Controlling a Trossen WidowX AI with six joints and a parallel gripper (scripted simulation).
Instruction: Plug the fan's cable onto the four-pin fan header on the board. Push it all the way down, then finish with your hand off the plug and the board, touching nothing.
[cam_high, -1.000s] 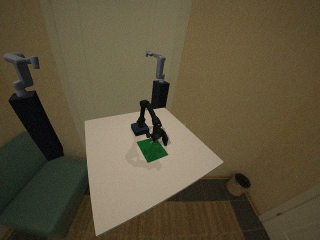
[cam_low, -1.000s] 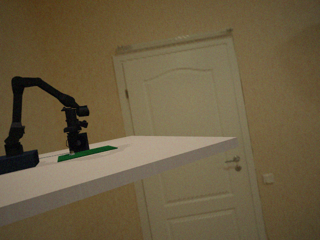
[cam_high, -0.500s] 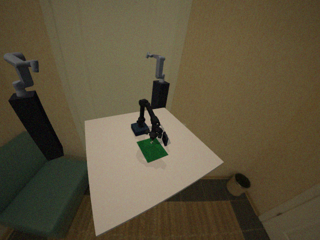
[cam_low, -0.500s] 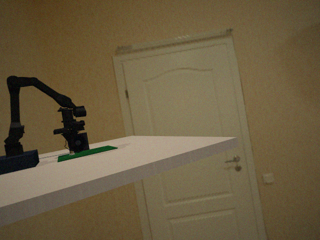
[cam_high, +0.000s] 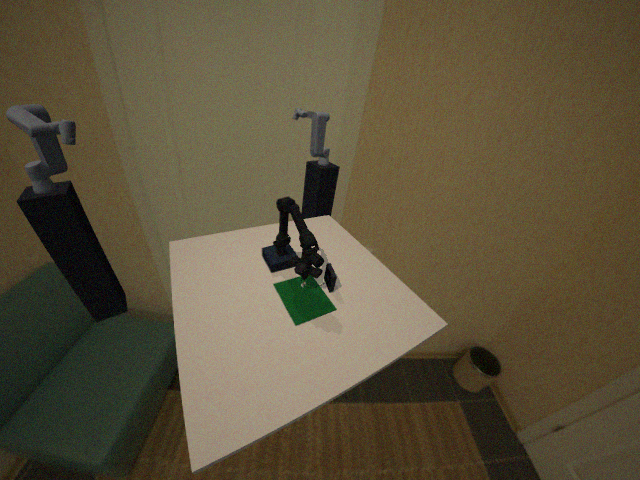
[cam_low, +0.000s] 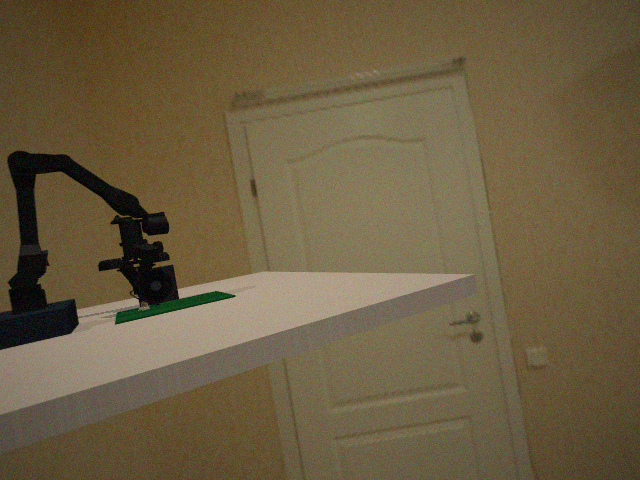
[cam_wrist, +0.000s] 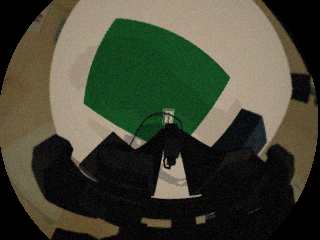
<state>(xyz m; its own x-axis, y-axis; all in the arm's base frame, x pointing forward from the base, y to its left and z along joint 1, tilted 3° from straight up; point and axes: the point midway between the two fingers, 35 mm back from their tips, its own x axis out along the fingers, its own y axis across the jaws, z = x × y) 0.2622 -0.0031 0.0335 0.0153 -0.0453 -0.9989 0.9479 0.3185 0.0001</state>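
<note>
Gripper (cam_wrist: 171, 139) clenched on fan plug (cam_wrist: 172, 135), poised low over near edge of green board (cam_wrist: 150, 74), by pale header (cam_wrist: 168, 115); fan (cam_low: 160, 283) stands just beside board. Plug likely light, rigid; thin cable (cam_wrist: 148, 120) limp. Grip plug body sides, not wires

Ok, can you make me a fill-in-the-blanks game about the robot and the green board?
1. The board on the table is colored ____.
2. The gripper is shut on the fan cable's ____.
3. The black fan stands right beside the ____.
4. Behind the table in the exterior view is a white ____.

Missing words: green; plug; board; door
</note>
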